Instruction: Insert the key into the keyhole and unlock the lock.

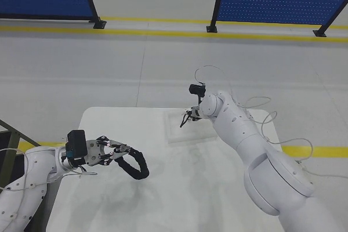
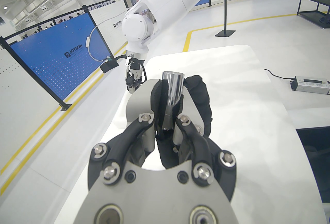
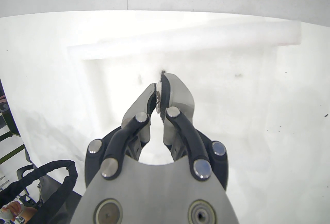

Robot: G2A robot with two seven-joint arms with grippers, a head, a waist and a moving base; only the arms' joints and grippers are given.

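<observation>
Lock (image 2: 173, 91): chrome cylinder with black cable loop (image 1: 138, 168), clamped in the left gripper (image 1: 120, 151) at the table's (image 1: 220, 185) left side. Its long axis stands roughly upright between the fingertips. Key (image 3: 157, 100): pinched between the right gripper's fingers over the white tray (image 1: 175, 137), well apart from the lock. Judged: the key must travel to the lock.

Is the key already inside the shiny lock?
No, the right claw pinches the key away from the lock, which the left claw holds.

Lock (image 2: 172, 96) glossy metal; cable (image 2: 203, 104) matt cloth; key (image 3: 157, 99) metal; table (image 2: 245, 111) smooth.
</observation>
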